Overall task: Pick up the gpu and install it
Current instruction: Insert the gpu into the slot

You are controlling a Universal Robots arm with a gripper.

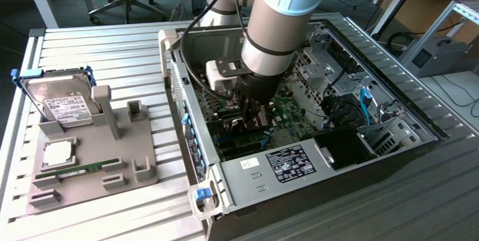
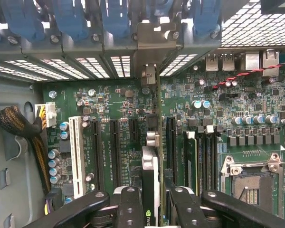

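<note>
**Card held edge-on above the motherboard**

The gripper (image 2: pixel 152 202) is down inside the open case (image 1: pixel 419 120), its fingers (image 2: pixel 129 204) closed on the gpu (image 2: pixel 151 161). In the wrist view the card is seen edge-on, a thin upright strip running from between the fingers toward the rear wall, where its grey bracket (image 2: pixel 154 40) sits against the slotted back panel at 12 o'clock. The card stands over the motherboard (image 2: pixel 118 118), lined up with the long black slots; whether its edge is seated in a slot cannot be told. A white slot (image 2: pixel 76 156) lies at 9 o'clock of the card, the CPU socket (image 2: pixel 249 178) at 3 o'clock.

In the exterior view the arm (image 1: pixel 281 22) reaches down into the case middle. At 9 o'clock of the case, well apart on the slatted table (image 1: pixel 97 45), a grey holder (image 1: pixel 93 157) carries the hard drive (image 1: pixel 60 103) in its blue frame and the RAM stick (image 1: pixel 78 170).
</note>
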